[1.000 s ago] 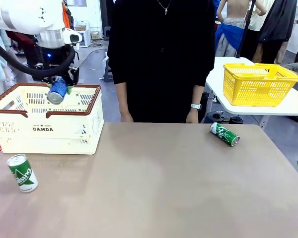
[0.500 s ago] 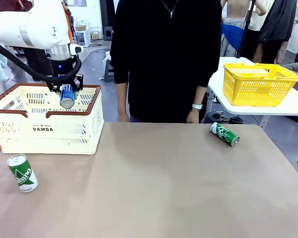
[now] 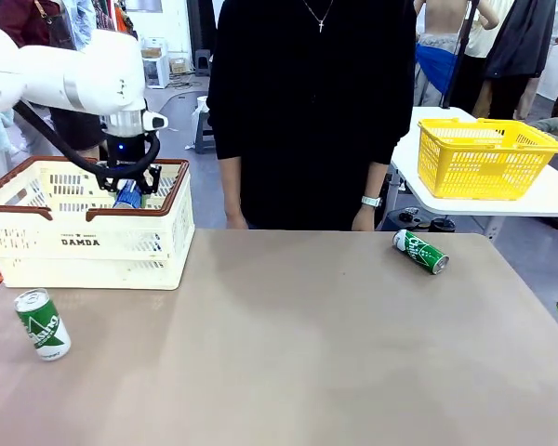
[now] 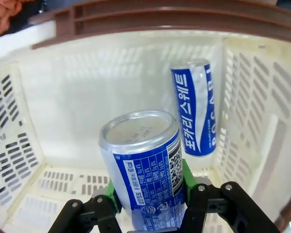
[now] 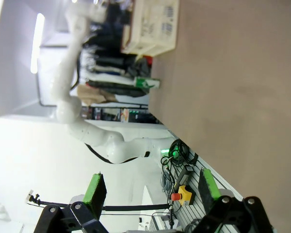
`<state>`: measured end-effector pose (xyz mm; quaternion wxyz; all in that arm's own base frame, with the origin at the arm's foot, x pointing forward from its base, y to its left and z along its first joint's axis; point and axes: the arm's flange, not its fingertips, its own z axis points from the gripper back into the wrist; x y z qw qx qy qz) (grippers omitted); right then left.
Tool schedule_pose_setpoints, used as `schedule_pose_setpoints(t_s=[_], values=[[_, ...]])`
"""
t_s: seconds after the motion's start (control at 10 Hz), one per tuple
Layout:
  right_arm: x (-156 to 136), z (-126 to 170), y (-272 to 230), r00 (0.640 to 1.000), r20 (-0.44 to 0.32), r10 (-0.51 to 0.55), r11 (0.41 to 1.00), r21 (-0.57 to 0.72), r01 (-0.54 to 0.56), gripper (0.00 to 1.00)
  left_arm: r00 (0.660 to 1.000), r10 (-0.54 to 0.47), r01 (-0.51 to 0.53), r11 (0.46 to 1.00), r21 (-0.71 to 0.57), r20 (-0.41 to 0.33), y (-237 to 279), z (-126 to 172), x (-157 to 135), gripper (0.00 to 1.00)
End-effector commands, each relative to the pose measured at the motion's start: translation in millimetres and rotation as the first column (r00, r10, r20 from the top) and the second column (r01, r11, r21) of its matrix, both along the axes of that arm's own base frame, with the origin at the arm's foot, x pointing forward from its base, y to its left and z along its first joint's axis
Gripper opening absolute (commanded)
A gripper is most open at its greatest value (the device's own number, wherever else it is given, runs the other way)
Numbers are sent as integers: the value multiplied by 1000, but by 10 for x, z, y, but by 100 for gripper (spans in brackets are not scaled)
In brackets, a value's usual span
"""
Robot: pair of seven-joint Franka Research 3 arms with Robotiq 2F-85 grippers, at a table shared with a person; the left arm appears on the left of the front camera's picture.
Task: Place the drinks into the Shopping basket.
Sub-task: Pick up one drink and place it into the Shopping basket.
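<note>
Lowered since prior frame, blue can (image 4: 140, 160) is now w/in Shopping basket (image 3: 84, 243), clenched mid-body by left hand (image 4: 148, 190); rigid, light, slick shell, prob. best gripped across dia.; right hand (image 5: 150, 187) released.

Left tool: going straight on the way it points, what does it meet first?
Probably the Shopping basket floor; the blue can in the left tool would touch first. The other can lies aside.
</note>
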<state>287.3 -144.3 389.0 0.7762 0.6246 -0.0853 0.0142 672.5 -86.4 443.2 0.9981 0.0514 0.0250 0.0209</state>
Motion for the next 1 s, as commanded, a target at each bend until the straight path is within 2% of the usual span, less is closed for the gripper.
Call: schedule_pose_setpoints(t_s=[0.0,0.2,0.3,0.4,0.5,0.9], values=[[-28,49,5,1000,-22,11,1000,-6,-11,100,1000,-23,23,1000,19,-14,58,-52,-16,0],[-28,49,5,1000,-22,11,1000,-6,-11,100,999,-33,32,999,-24,-23,100,-139,-40,0],[-28,49,5,1000,-22,11,1000,-6,-11,100,999,-34,33,999,-31,-27,116,-139,-34,19],[-28,49,5,1000,-22,11,1000,-6,-11,100,999,-34,33,999,-36,-23,123,-136,-32,74],[-28,49,5,1000,-22,11,1000,-6,-11,100,999,-43,42,998,-44,-31,124,-138,-19,100],[-28,49,5,1000,-22,11,1000,-6,-11,100,999,-35,34,998,-49,-23,130,-93,-31,100]])
